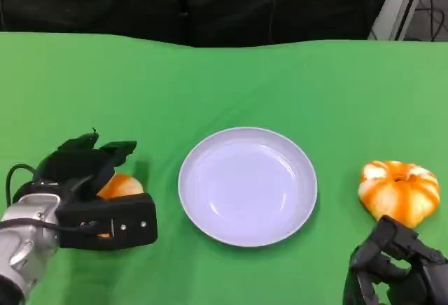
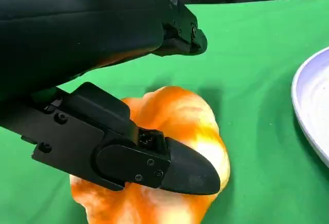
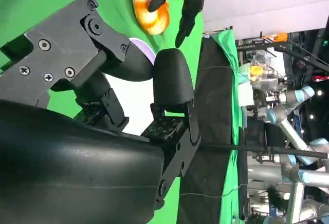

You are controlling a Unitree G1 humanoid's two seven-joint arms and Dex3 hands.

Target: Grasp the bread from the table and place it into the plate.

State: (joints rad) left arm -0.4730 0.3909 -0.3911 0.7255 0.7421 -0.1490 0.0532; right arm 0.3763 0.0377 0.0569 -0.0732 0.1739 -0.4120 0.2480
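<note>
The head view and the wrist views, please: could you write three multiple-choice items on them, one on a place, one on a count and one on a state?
1. Where does the plate lie?
A. between the two breads
B. at the table's far edge
C. under the right hand

2. How many orange breads are on the green table?
A. one
B. two
C. three

3. What is the left hand doing?
A. hanging open, away from everything
B. pressing on the plate
C. holding its fingers open about the left bread

Key: 1 A, the head view shows the plate midway, with one bread on either side. 2 B, one bread lies by the left hand and the right bread lies near the right hand. 3 C, the left wrist view shows fingers over and across that bread.
</note>
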